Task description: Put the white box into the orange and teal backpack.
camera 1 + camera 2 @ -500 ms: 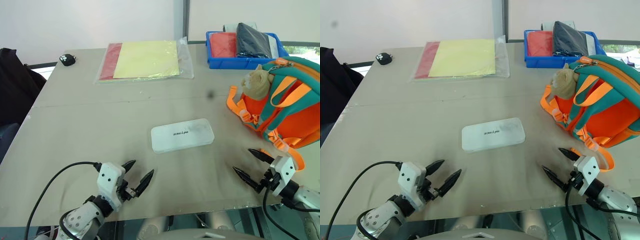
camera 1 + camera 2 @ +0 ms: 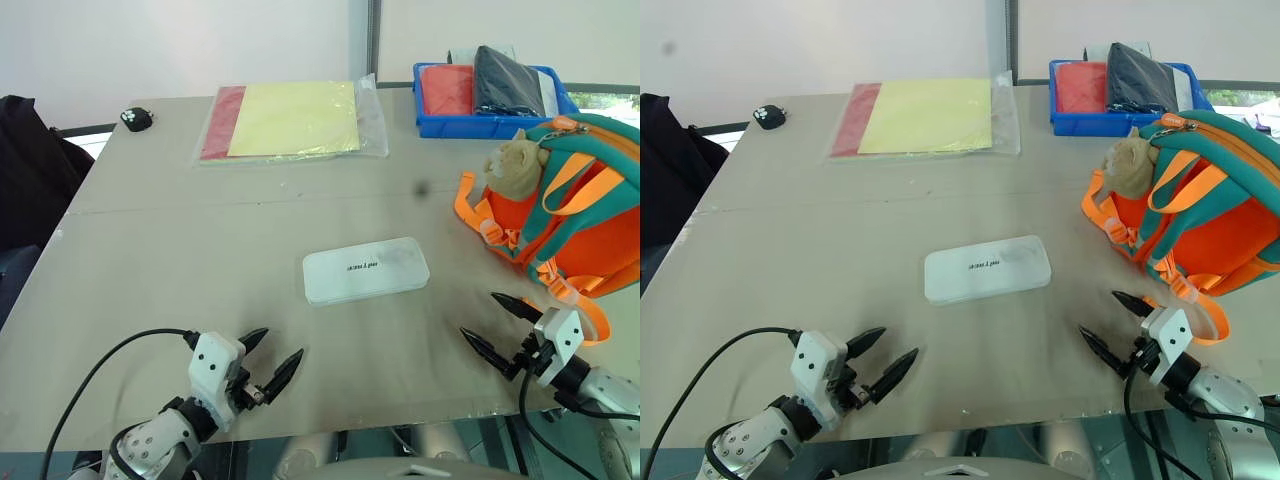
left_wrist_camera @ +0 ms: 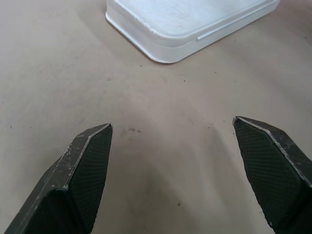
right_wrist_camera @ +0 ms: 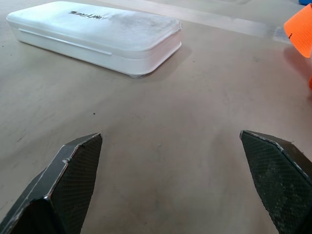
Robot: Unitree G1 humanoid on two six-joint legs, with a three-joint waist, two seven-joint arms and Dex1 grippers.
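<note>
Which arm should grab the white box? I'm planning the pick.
Probably the right: the right gripper is open, facing the white box, with the backpack on its side. The left gripper sits opposite.

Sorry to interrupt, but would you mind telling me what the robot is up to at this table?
Nothing is being held yet. The white box lies flat in the middle of the table, and the backpack sits to the robot's right of it. The left gripper and right gripper both hover open near the table's front edge, on either side of the box and short of it. A folder and a blue tray lie at the far side.
</note>
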